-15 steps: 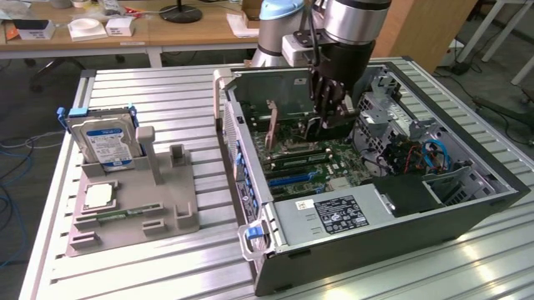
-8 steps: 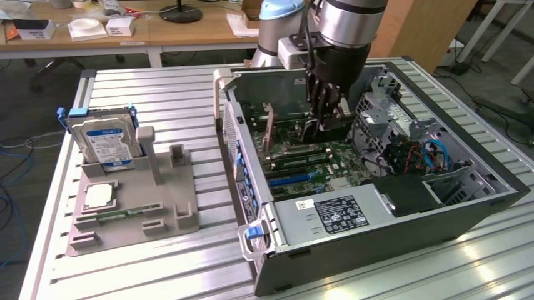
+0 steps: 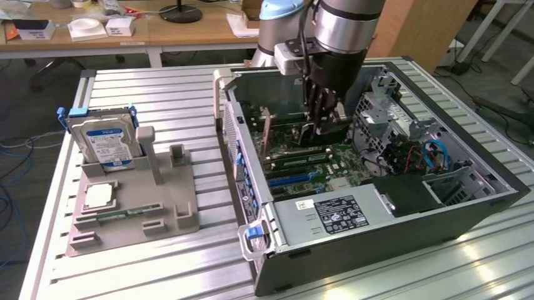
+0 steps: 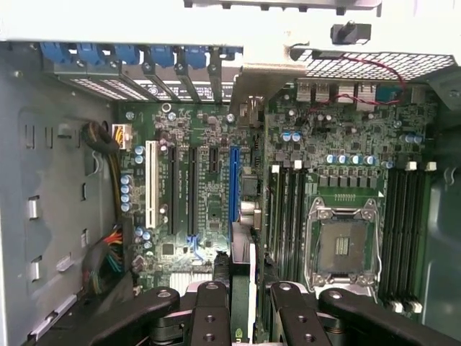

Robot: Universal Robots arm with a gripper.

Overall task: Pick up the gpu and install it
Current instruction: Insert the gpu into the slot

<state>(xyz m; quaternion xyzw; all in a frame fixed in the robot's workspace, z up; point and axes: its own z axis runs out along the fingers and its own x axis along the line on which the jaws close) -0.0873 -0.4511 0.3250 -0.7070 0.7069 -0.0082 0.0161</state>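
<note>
While the gripper (image 3: 321, 128) pinches the gpu (image 4: 243, 270) edge-on, the card hangs over the motherboard (image 4: 209, 202) inside the open computer case (image 3: 467, 209).
Good practice, I judge: keep the card upright, line its lower edge along the blue slot (image 4: 233, 184) with its bracket end toward the rear openings, and press evenly.

Open case (image 3: 467, 206) top; drive cage (image 3: 379, 122) and power supply (image 3: 329, 215) flanking motherboard (image 4: 209, 202).

A ribbed metal table (image 3: 150, 87) carries an open computer case (image 3: 392, 206). Beside the case, toward the exterior view's left, sits a grey parts holder (image 3: 137, 206).
</note>
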